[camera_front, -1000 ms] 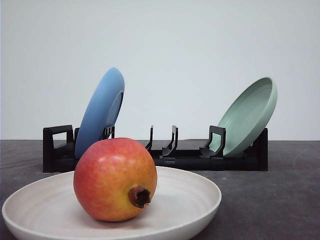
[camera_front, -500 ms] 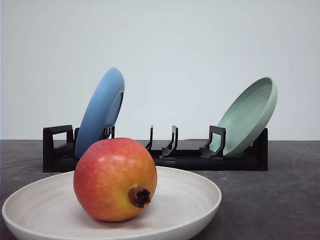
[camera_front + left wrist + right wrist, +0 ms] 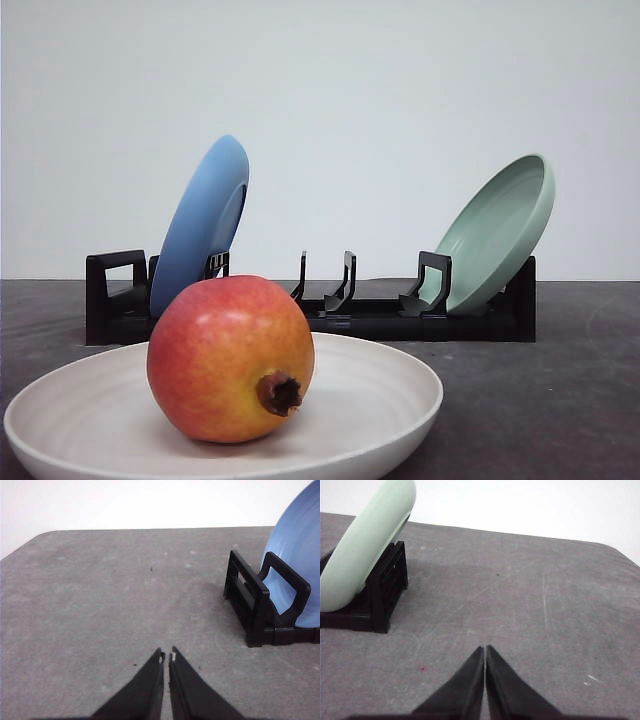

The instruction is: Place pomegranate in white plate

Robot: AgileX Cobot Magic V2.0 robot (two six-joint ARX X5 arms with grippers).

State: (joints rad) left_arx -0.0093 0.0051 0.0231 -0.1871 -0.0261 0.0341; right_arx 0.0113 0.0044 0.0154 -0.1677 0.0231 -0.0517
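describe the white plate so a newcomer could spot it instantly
Start at the black dish rack across the back of the dark table. In front of it, nearest the camera, the white plate lies flat holding the pomegranate. The blue plate and green plate stand propped in the rack.

In the front view the pomegranate [image 3: 230, 358] sits in the white plate [image 3: 400, 395] with open air above it toward 12 o'clock. Behind them the black rack [image 3: 390, 318] bars the way across the table [image 3: 540, 400], the blue plate [image 3: 200, 225] leaning at 11 o'clock and the pale green plate [image 3: 497, 232] at 1 o'clock. Bare table lies at 3 o'clock of the white plate.
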